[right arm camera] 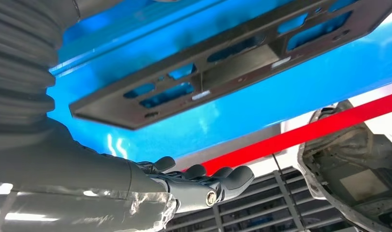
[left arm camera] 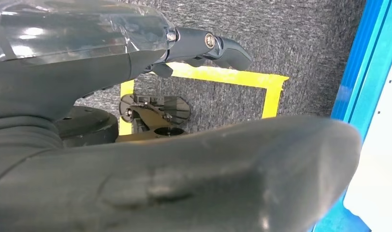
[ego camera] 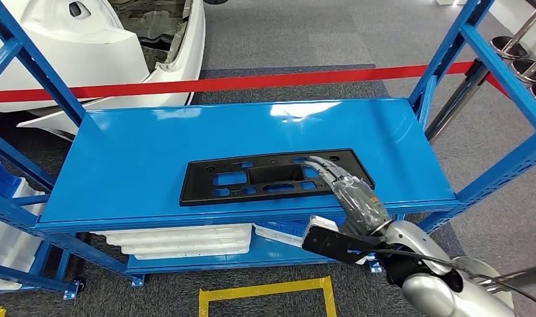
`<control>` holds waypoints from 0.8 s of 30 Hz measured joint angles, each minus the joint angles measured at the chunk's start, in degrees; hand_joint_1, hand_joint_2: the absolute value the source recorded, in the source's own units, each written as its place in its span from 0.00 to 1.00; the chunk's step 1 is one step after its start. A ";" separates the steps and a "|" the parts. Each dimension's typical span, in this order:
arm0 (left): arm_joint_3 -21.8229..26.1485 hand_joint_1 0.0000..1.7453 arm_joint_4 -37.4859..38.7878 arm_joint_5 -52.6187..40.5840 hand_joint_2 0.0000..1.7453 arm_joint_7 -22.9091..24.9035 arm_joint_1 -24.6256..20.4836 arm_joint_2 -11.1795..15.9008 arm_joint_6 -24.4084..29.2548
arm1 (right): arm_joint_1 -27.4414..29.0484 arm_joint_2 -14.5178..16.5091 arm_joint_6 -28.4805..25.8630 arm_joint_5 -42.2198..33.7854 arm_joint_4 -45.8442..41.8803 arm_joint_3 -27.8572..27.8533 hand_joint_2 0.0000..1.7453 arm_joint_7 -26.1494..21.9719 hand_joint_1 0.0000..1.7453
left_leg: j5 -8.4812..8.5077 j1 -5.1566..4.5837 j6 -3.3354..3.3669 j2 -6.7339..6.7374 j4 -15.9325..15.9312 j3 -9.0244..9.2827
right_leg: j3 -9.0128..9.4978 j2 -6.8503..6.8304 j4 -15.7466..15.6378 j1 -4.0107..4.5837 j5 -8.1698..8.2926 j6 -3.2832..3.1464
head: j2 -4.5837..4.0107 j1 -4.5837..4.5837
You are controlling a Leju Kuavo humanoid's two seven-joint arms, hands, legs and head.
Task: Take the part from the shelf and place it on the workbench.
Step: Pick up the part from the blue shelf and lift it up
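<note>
The right hand (ego camera: pixel 347 187) reaches over the front edge of the blue shelf (ego camera: pixel 139 152), its fingers (ego camera: pixel 323 166) extended across the right portion of the black part (ego camera: pixel 252 177). In the right wrist view the fingers are lightly curled with nothing between them; no grasp on the part is evident. The left hand (left arm camera: pixel 136 96) hangs low over grey carpet and yellow floor tape (left arm camera: pixel 223 76), holding nothing visible; whether its fingers are apart or closed cannot be determined. The part lies flat on the shelf's top level, toward the front. Assessment: the task is at the reach stage. Grasp, lift, carry and placement on the worktop remain.
</note>
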 joint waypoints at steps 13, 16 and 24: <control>-0.74 0.00 0.00 -1.52 0.00 1.56 -0.84 0.00 -0.16 | -9.58 -0.84 2.49 0.01 5.00 4.09 1.00 0.33 0.00 | 0.02 0.01 -0.02 -0.01 -0.02 0.00 | 0.01 -0.02 0.01 0.03 0.00 0.00 | 0.00 0.00; -0.97 0.00 0.00 -1.75 0.00 1.72 -1.01 0.00 -0.11 | -11.70 -0.84 2.46 -0.46 7.02 5.80 1.00 -0.10 0.00 | 0.02 0.01 -0.03 -0.02 -0.02 -0.01 | 0.02 -0.05 0.02 0.02 0.00 0.00 | 0.00 0.00; -1.68 0.00 0.00 -2.81 0.00 2.74 -1.73 0.00 -0.24 | -16.67 -0.67 1.49 -1.54 13.81 10.09 1.00 -1.44 0.00 | 0.03 0.00 -0.04 -0.07 -0.02 -0.02 | 0.02 -0.09 0.02 0.02 0.00 0.00 | 0.00 0.00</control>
